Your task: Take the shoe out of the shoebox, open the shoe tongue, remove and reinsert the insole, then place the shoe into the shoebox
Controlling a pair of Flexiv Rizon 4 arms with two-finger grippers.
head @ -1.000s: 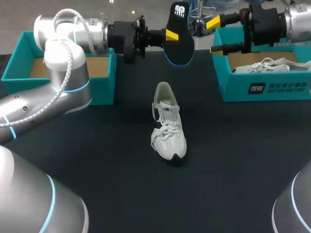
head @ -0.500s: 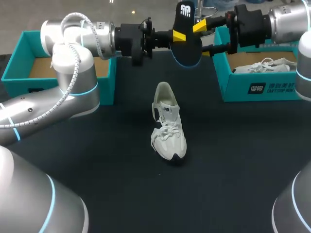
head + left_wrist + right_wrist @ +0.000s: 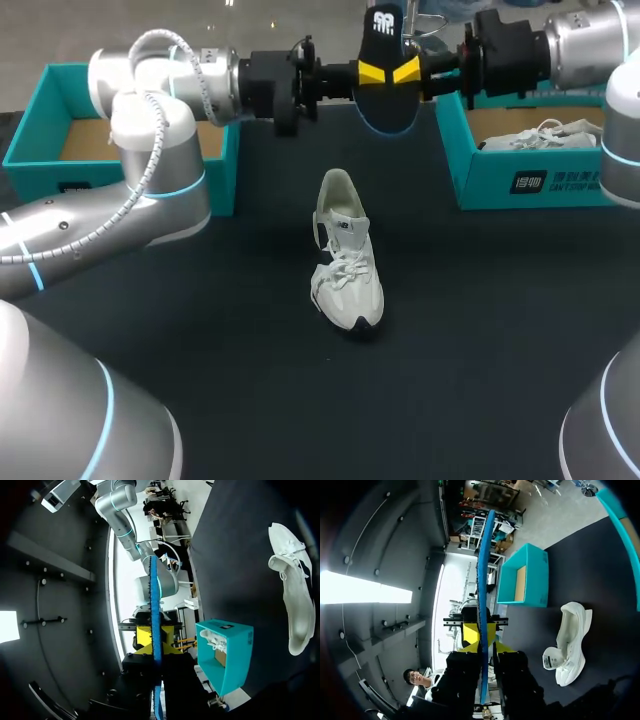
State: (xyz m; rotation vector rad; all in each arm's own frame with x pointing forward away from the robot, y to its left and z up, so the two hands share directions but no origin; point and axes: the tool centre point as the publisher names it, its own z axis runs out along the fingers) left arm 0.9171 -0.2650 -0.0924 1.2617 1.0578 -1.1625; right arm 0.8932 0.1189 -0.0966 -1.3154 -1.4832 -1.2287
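Note:
A black insole (image 3: 383, 100) with a blue edge hangs upright above the far middle of the table. My left gripper (image 3: 368, 73) is shut on it from the left, and my right gripper (image 3: 408, 72) is shut on it from the right, their yellow tips meeting across it. The left wrist view shows the insole (image 3: 154, 605) edge-on in its gripper (image 3: 155, 637). The right wrist view shows the same insole (image 3: 484, 570) in its gripper (image 3: 484, 634). The white shoe (image 3: 345, 262) stands upright mid-table, its tongue pulled up, below both grippers.
A teal shoebox (image 3: 530, 170) at the back right holds a second white shoe (image 3: 555, 135). Another open teal shoebox (image 3: 60, 150) stands at the back left. The dark table top (image 3: 480, 330) surrounds the shoe.
My right gripper moved left to the insole and closed on it from wide open. My left gripper carried the insole slightly to the right and stayed shut.

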